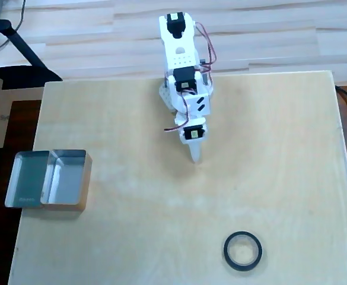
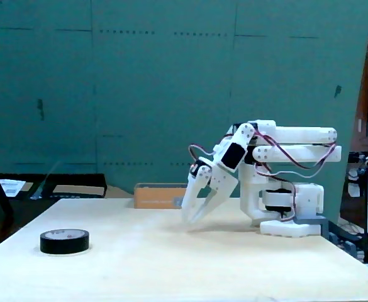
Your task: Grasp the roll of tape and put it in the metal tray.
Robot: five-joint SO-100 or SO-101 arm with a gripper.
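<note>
Gripper (image 2: 192,217) closed on nothing, tips angled down near the table (image 1: 292,148). Tape (image 1: 242,251) lies flat, hole facing up, well apart from the tray (image 1: 47,180) at table's left edge in overhead view.

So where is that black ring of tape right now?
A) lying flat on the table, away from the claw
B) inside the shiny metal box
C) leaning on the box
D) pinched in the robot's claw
A: the roll of tape lies flat on the table, apart from the gripper and the metal tray.
</note>
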